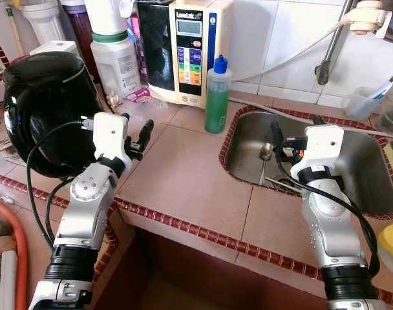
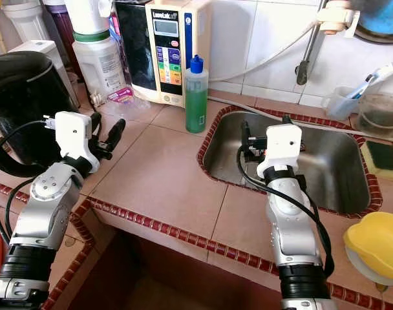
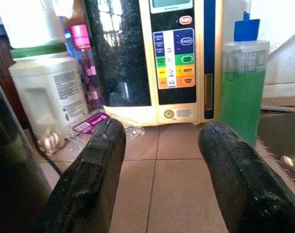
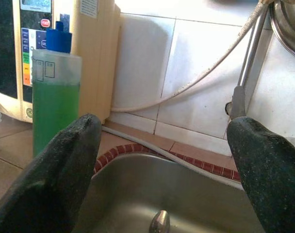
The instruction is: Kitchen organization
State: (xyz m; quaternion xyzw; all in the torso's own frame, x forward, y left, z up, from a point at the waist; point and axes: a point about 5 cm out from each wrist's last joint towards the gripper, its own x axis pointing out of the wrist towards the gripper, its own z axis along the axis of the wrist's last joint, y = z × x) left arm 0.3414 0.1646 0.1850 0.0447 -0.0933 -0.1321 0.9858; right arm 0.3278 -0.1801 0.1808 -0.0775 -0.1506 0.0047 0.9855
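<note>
Centre top of the frame, a clear bottle (image 1: 217, 97) is showing green liquid under a blue cap. The cream machine (image 1: 183, 48) beside it is wearing coloured buttons. Terracotta tiles on the counter (image 1: 183, 181) are running inside a red-and-white mosaic edge. Lower right, a yellow bowl (image 2: 377, 245) is glowing.

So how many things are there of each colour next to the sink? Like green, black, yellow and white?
Green: 1, the clear plastic bottle of green liquid with a blue cap
Black: 1, the round glossy black appliance
Yellow: 2, the yellow plastic bowl and the yellow sponge
White: several, including the white plastic jar with a green band
Total: more than 4
</note>
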